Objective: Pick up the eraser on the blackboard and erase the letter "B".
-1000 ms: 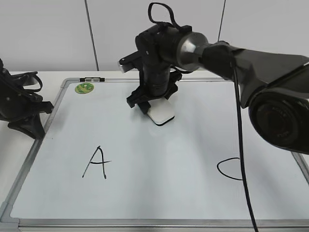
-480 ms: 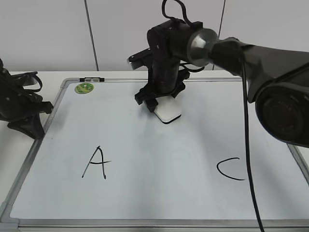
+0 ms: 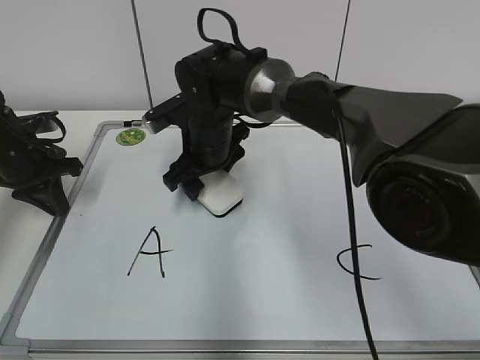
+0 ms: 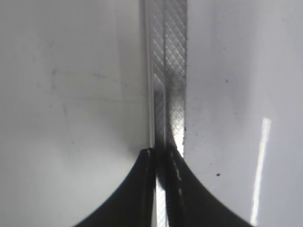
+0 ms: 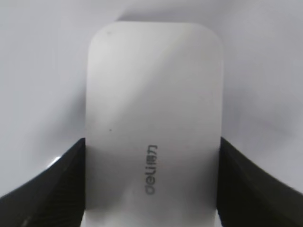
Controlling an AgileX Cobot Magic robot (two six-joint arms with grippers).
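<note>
The white eraser [image 3: 220, 193] with grey lettering lies flat on the blackboard [image 3: 262, 300], a white dry-erase board with a silver frame. My right gripper [image 3: 196, 184] is shut on the eraser, its jaws on both long sides, as the right wrist view shows with the eraser [image 5: 154, 123] between the jaws [image 5: 151, 189]. A black "A" [image 3: 150, 251] and a black "C" [image 3: 356, 262] are on the board. No letter "B" shows. My left gripper [image 3: 45, 191] rests off the board's left edge; in the left wrist view its jaws [image 4: 162, 158] are shut over the frame [image 4: 168, 71].
A round green sticker [image 3: 130, 136] sits at the board's top left corner. A small marker-like object [image 3: 142, 121] lies along the top frame. The right arm [image 3: 360, 97] reaches across from the right. A grey wall stands behind the table.
My right gripper, holding the eraser, moved right and back, then swept left and forward across the board's upper middle. The left arm has not moved.
</note>
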